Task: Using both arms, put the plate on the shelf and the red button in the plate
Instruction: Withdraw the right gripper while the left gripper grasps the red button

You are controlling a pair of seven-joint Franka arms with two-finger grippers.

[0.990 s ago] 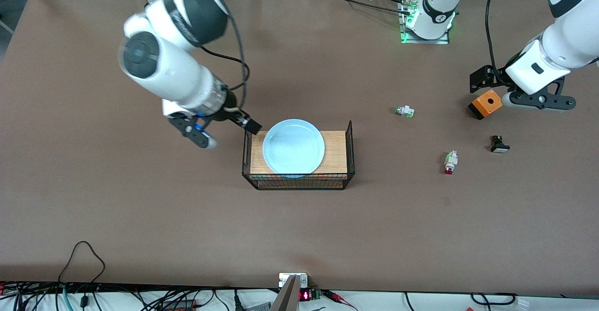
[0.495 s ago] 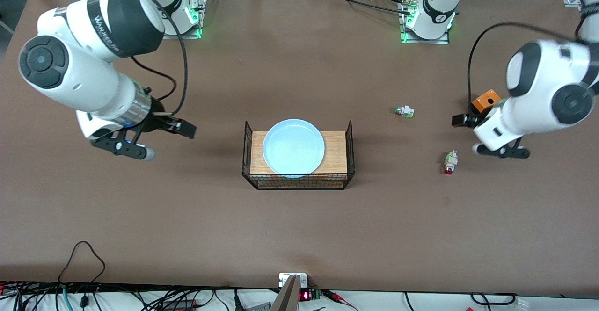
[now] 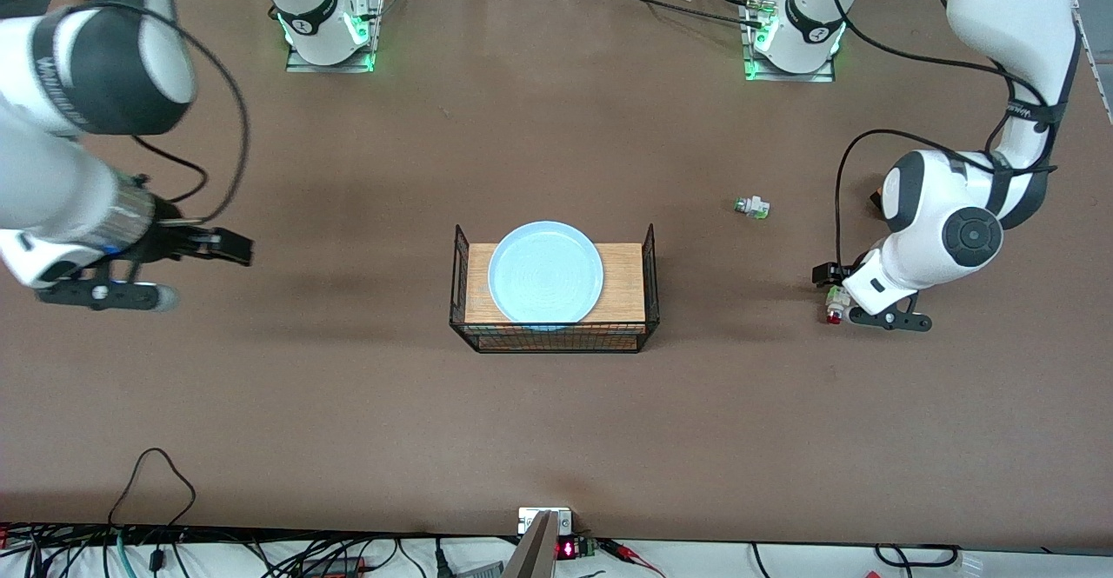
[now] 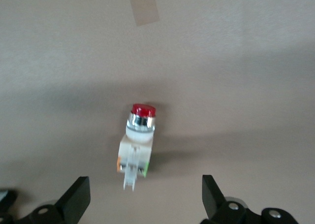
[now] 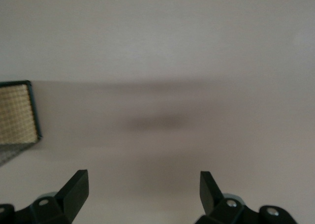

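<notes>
Brown table [image 3: 348, 404] under both spread pincers: left [image 4: 142, 197] over red button [image 4: 138, 140], right [image 5: 142, 197] near basket [image 5: 17, 115].

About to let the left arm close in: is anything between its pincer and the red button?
Nothing visible: the left pincer hangs open right over the red button, which lies alone on the bare table.

Glossy plate [image 3: 545, 274] on wood board [image 3: 624, 282]; wire basket [image 3: 649, 275]; matt table [image 3: 556, 421]; chrome-collared red button [image 4: 137, 140]
</notes>
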